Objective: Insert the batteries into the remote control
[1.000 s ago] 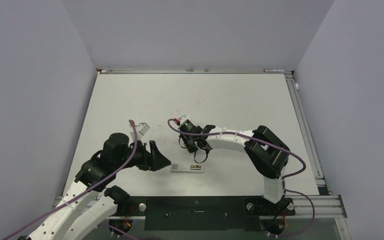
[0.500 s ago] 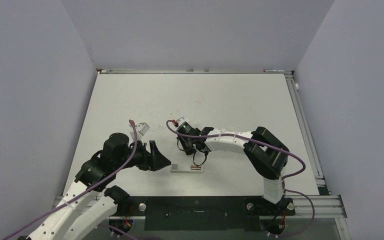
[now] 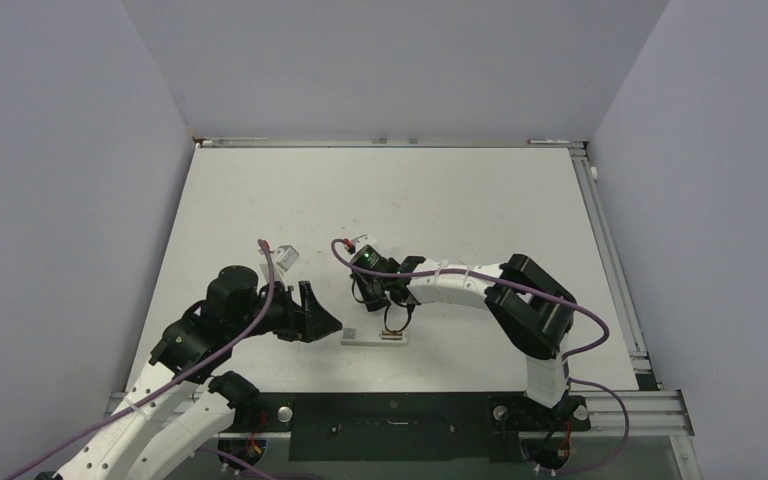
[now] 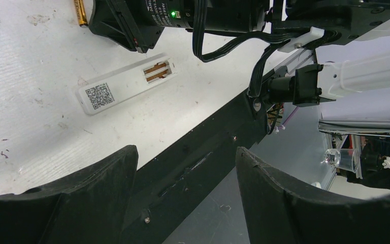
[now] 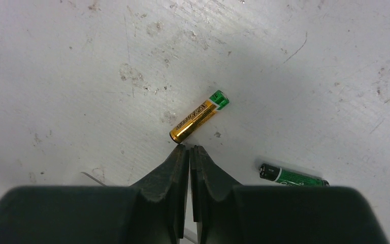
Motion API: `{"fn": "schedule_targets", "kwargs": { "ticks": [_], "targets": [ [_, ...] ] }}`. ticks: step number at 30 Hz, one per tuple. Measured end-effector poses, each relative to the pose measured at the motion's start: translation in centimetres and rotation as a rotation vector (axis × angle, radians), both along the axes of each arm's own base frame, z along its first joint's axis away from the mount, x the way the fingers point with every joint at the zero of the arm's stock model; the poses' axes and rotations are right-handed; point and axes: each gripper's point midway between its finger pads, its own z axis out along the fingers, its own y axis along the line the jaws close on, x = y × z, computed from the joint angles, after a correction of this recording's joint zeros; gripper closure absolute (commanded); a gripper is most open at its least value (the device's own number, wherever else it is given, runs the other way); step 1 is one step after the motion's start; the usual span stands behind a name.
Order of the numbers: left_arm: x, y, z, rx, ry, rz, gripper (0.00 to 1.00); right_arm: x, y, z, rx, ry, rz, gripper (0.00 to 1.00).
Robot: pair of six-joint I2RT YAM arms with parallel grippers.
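**Risks.**
- The right gripper has its fingers pressed together, tips at or just short of the plain end of the gold battery. I cannot tell whether they touch.
- Any advance in this state is likely to shove or roll the cell across the table rather than pick it up. The fingers must part before a grasp is possible.
- The green battery lies near the right-hand finger. A wide opening or a sideways sweep could knock it away.
- The remote control lies loose on its face, unrestrained. A push while a cell is seated could slide it toward the near table edge.
- Polarity could also be mistaken at insertion.

**Task items.** Both batteries lie on the table, just beyond the remote control. Its battery compartment faces up and is empty, with the contacts bare. A QR label sits at the opposite end.

**Arm pose.**
- The right arm reaches left across the table with the forearm low. Its wrist is bent down, so the gripper points at the surface just behind the remote.
- The left arm is folded near its base. The left gripper is raised well above the table, aimed at the remote from the left and apart from it. Its fingers are spread wide and hold nothing.
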Motion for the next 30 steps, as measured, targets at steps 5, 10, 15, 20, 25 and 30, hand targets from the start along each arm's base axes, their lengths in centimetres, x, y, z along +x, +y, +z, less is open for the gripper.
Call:
{"fn": "schedule_targets", "kwargs": {
  "ticks": [5,10,15,20,25,30],
  "targets": [
    [0.0,0.0,0.0,0.0,0.0,0.0,0.33,0.1,0.4,0.0,0.022,0.003,-0.015,0.91],
    [0.0,0.0,0.0,0.0,0.001,-0.001,0.32,0.4,1.2,0.0,0.054,0.001,-0.036,0.91],
    [-0.1,0.0,0.0,-0.001,0.002,-0.003,0.32,0.7,1.8,0.1,0.082,0.001,-0.058,0.91],
    [-0.1,0.0,0.0,-0.001,0.002,-0.003,0.32,1.1,2.5,0.1,0.102,0.003,-0.076,0.91],
    [-0.1,0.0,0.0,-0.001,0.002,-0.004,0.32,1.4,3.0,0.1,0.119,0.003,-0.093,0.9],
    [-0.1,-0.1,0.0,-0.002,0.003,-0.006,0.32,1.8,3.6,0.1,0.145,-0.005,-0.112,0.9]
  ]
}}
